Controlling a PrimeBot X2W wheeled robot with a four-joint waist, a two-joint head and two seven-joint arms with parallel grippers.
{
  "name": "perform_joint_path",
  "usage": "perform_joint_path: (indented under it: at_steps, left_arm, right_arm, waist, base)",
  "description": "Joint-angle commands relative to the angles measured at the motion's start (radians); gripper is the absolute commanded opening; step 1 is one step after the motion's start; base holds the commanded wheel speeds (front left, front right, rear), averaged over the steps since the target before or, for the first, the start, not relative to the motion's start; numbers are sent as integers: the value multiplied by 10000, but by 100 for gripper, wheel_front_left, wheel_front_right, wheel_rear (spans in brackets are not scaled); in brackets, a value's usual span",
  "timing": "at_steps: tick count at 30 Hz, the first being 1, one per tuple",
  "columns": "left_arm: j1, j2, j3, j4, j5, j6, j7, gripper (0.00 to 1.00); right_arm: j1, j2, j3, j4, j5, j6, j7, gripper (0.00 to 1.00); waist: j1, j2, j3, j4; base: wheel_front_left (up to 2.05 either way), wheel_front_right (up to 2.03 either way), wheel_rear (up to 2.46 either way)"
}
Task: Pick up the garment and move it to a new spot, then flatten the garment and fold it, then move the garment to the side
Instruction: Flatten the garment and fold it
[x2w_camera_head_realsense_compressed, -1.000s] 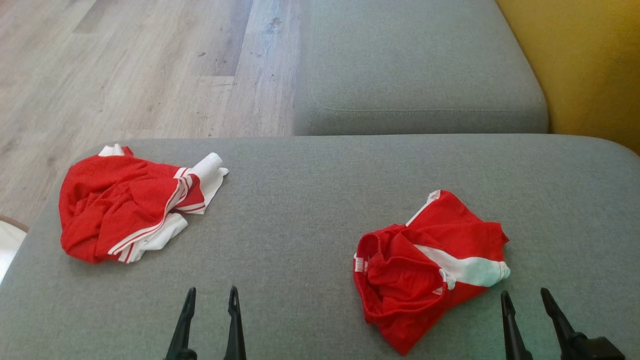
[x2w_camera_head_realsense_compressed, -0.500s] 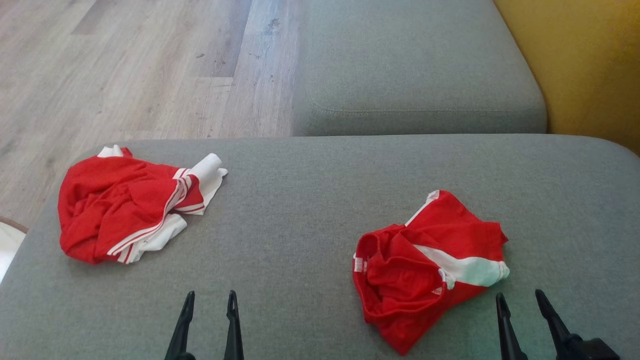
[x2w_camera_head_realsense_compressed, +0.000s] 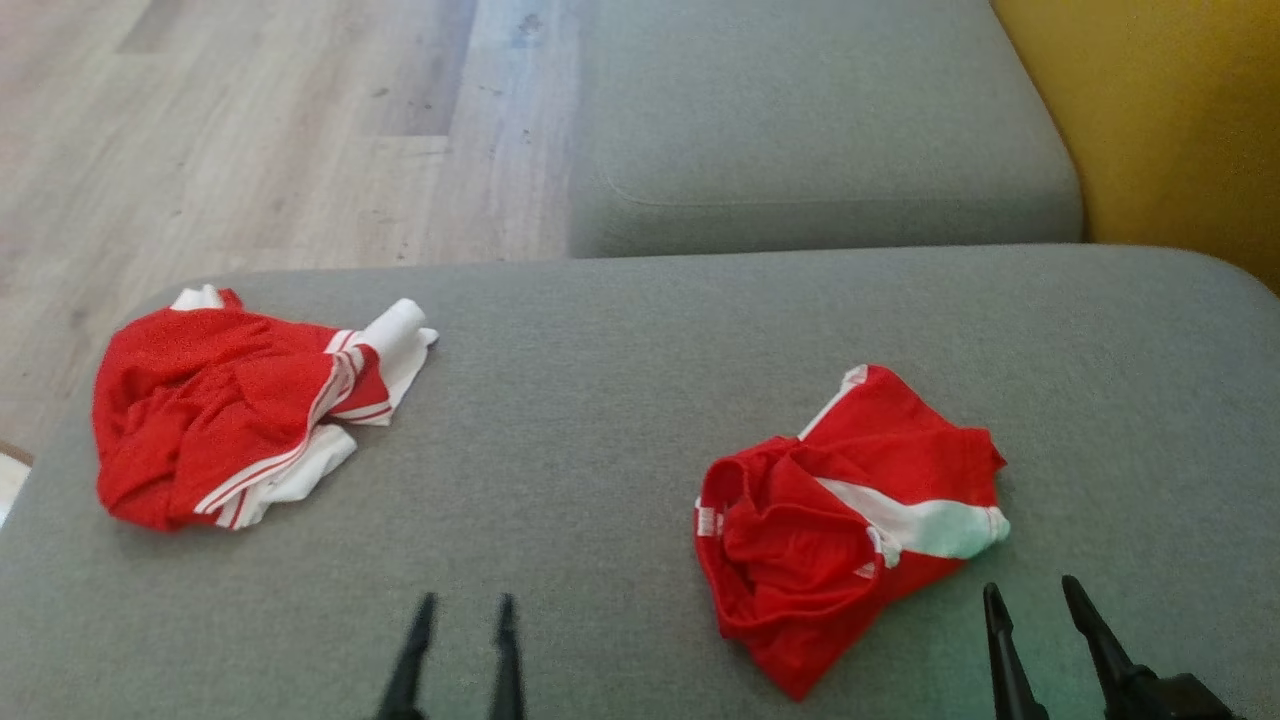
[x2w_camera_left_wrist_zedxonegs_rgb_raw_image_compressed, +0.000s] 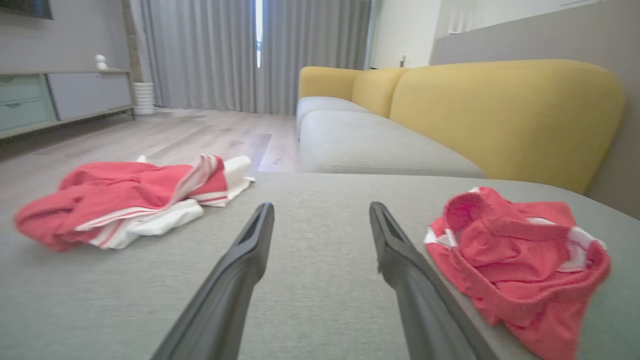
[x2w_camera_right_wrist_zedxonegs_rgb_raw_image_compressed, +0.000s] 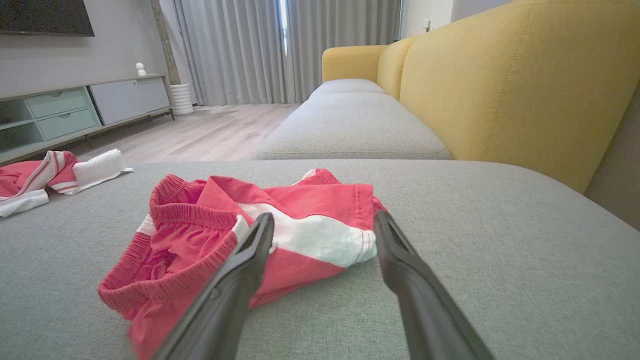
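Two crumpled red and white garments lie on the grey cushion (x2w_camera_head_realsense_compressed: 600, 420). One garment (x2w_camera_head_realsense_compressed: 225, 420) sits near the left edge, and it appears in the left wrist view (x2w_camera_left_wrist_zedxonegs_rgb_raw_image_compressed: 125, 200) ahead and to the left of the fingers. The other garment (x2w_camera_head_realsense_compressed: 850, 520), with a white stripe, lies at the front right. My right gripper (x2w_camera_head_realsense_compressed: 1030, 590) is open just right of its near corner, and in the right wrist view (x2w_camera_right_wrist_zedxonegs_rgb_raw_image_compressed: 325, 220) that garment (x2w_camera_right_wrist_zedxonegs_rgb_raw_image_compressed: 200, 225) lies straight ahead. My left gripper (x2w_camera_head_realsense_compressed: 467, 605) is open and empty over bare cushion between the two garments (x2w_camera_left_wrist_zedxonegs_rgb_raw_image_compressed: 321, 210).
A second grey seat (x2w_camera_head_realsense_compressed: 820, 120) lies beyond the cushion, with a yellow backrest (x2w_camera_head_realsense_compressed: 1180, 120) on the right. Wooden floor (x2w_camera_head_realsense_compressed: 250, 130) runs along the far left, past the cushion's left edge. A low cabinet (x2w_camera_right_wrist_zedxonegs_rgb_raw_image_compressed: 65, 115) stands across the room.
The head camera has shifted, so the whole scene sits slightly higher and to the left. My left gripper has moved right, toward the middle. Both garments lie as before.
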Motion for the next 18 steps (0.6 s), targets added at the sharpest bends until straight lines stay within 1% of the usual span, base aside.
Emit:
perform_joint_path:
  at_steps: [1, 3, 5, 8, 11, 15, 16, 17, 18]
  left_arm:
    - [-881, -130, -111, -42, -296, -126, -95, 100]
    - [-1311, -130, -642, 330, -698, -261, 110, 100]
    - [-1852, -130, -1255, 481, -1207, -402, 587, 100]
    - [-2608, -131, -2302, 484, -2159, -716, 1636, 100]
    - [-3226, -131, -3240, 416, -3569, -923, 2890, 100]
    - [-4015, -131, -4267, 316, -5647, -830, 4345, 100]
    - [-4237, -131, -4461, 279, -6111, -743, 4527, 100]
    - [-4237, -131, -4461, 279, -6111, -743, 4527, 100]
    - [-4447, -131, -4638, 280, -6567, -629, 4673, 100]
  right_arm:
    - [-542, -95, 287, -362, -107, 65, -36, 100]
    - [-587, -95, 337, -400, -147, 65, -36, 100]
    - [-652, -95, 377, -449, -183, 65, -36, 100]
    - [-773, -98, 453, -533, -226, 65, -36, 100]
    - [-873, -154, 509, -615, -231, 65, -36, 100]
    - [-994, -259, 607, -613, -195, 65, -36, 100]
    - [-1026, -278, 632, -611, -183, 65, -36, 100]
    - [-1026, -278, 632, -611, -183, 65, -36, 100]
    - [-1057, -294, 658, -609, -166, 65, -36, 100]
  waist:
    - [0, -1, 163, -211]
    - [0, -1, 286, -410]
    - [0, -1, 432, -636]
    - [0, -1, 695, -991]
    - [0, -1, 939, -1299]
    - [0, -1, 1200, -1734]
    - [0, -1, 1255, -1838]
    - [0, -1, 1255, -1838]
    - [0, -1, 1308, -1932]
  base:
    - [0, 0, 0]
    - [0, 0, 0]
    - [0, 0, 0]
    - [0, 0, 0]
    - [0, 0, 0]
    - [0, 0, 0]
    - [0, 0, 0]
    - [0, 0, 0]
    - [0, 0, 0]
